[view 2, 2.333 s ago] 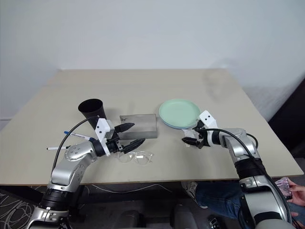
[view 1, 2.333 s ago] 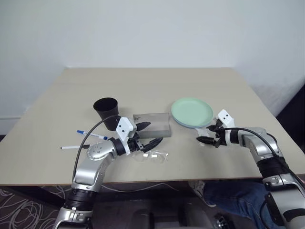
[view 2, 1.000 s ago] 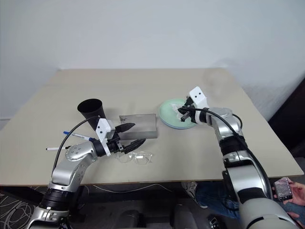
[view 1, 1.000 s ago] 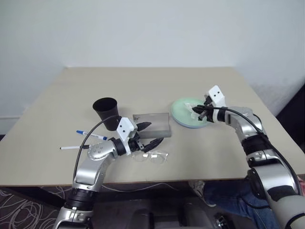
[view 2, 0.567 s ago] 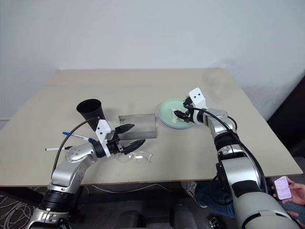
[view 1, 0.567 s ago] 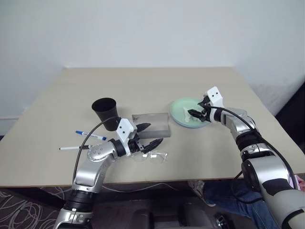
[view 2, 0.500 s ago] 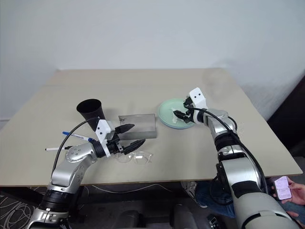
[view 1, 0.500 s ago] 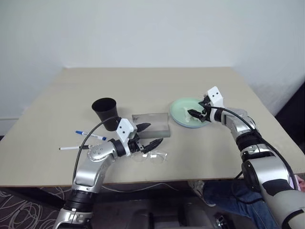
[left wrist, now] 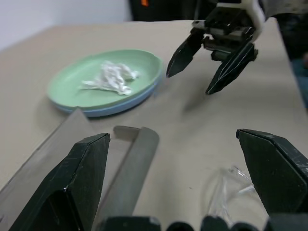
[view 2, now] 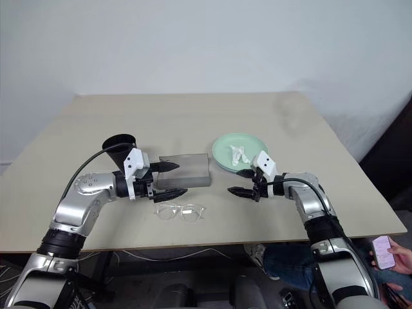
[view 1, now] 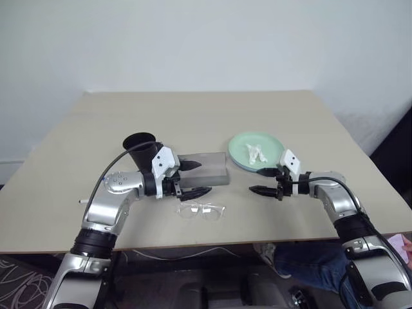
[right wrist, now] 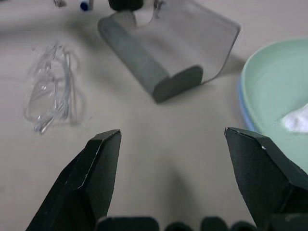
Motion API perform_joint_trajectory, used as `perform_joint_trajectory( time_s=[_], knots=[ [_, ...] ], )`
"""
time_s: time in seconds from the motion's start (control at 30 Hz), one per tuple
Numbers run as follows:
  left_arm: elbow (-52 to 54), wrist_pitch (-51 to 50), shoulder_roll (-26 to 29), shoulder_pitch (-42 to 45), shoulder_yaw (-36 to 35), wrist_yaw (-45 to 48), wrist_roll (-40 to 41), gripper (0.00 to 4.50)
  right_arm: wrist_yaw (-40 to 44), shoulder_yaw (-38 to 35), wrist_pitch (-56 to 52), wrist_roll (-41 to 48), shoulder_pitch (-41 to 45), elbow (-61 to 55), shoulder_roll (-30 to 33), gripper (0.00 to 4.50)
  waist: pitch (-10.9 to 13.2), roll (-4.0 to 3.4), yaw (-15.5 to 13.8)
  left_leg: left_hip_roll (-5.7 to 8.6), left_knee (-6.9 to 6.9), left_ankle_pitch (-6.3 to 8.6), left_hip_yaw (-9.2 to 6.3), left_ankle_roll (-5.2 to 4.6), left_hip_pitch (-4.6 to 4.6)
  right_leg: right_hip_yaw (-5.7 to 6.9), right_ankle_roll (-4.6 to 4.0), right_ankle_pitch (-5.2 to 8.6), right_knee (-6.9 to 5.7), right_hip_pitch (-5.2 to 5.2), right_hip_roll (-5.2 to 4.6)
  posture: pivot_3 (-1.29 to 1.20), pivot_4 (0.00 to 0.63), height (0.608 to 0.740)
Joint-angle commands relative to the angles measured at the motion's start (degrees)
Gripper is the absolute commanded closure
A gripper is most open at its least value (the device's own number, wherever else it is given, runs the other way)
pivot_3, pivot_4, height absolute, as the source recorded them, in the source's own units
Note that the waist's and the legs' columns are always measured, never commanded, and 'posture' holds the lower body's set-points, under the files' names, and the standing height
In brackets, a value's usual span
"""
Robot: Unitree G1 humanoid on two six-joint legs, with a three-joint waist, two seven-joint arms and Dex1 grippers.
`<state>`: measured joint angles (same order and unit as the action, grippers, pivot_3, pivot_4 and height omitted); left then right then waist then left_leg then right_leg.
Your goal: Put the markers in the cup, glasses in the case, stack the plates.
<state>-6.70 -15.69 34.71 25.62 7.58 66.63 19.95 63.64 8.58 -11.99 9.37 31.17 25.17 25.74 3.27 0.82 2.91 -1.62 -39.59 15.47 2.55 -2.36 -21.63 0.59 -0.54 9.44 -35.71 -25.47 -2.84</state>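
Glasses (view 1: pixel 202 210) lie before the case (view 1: pixel 205 168), plates (view 1: pixel 256 152) to its right.

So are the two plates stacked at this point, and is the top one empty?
Stacked, not empty. The mint green plate sits on the light blue plate, whose rim shows beneath it, and a crumpled white tissue lies on top.

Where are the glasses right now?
In the left eye view the glasses lie on the table near its front edge, just in front of the grey case, close to the open left tool.
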Motion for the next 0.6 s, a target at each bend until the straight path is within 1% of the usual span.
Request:
perform_joint_trajectory(
  time_s=[0.03,0.17,0.23,0.43,0.6],
  knots=[
    [-0.68,-1.03,2.22,3.52,1.81,6.28,-0.15,0.0,-1.63,-0.91,1.14,0.28,1.06,-2.69,-0.53,0.78,0.0,0.01,0.0,0.0,0.0,0.0,-0.01,0.0,0.0,0.0,0.0,0.0,0.0,0.01,0.0,0.0,0.0,0.721],
    [-3.42,-0.11,5.01,6.22,6.57,12.96,-3.8,0.0,-3.28,-0.95,1.47,0.48,-0.21,-3.86,-1.49,0.78,0.0,0.01,-0.03,0.02,0.02,0.01,-0.02,0.0,-0.03,0.0,0.0,0.0,0.02,-0.01,0.0,0.0,0.0,0.721],
    [-4.64,0.97,5.35,7.02,7.88,14.74,-5.12,0.0,-3.84,-0.85,1.34,0.43,-0.89,-4.61,-1.75,0.78,0.0,0.01,-0.06,0.02,0.03,0.01,-0.03,0.0,-0.06,0.0,0.0,0.0,0.03,-0.03,0.0,0.0,0.0,0.721],
    [-10.29,6.04,4.55,10.7,10.5,18.02,-9.3,0.0,-5.46,-0.91,0.85,0.6,-3.05,-6.66,-2.29,0.78,0.01,0.02,-0.34,0.04,0.01,0.01,-0.05,0.0,-0.12,0.0,0.0,0.0,0.05,-0.04,-0.02,0.0,0.0,0.721],
    [-18.39,13.98,2.15,15.8,12.91,16.73,-15.73,0.0,-6.77,-0.85,0.57,0.52,-3.95,-7.62,-2.66,0.78,0.0,0.03,-0.36,0.05,-0.05,0.0,-0.04,-0.01,-0.11,-0.01,0.0,0.0,0.04,-0.01,-0.02,0.0,0.0,0.721]
  ],
)
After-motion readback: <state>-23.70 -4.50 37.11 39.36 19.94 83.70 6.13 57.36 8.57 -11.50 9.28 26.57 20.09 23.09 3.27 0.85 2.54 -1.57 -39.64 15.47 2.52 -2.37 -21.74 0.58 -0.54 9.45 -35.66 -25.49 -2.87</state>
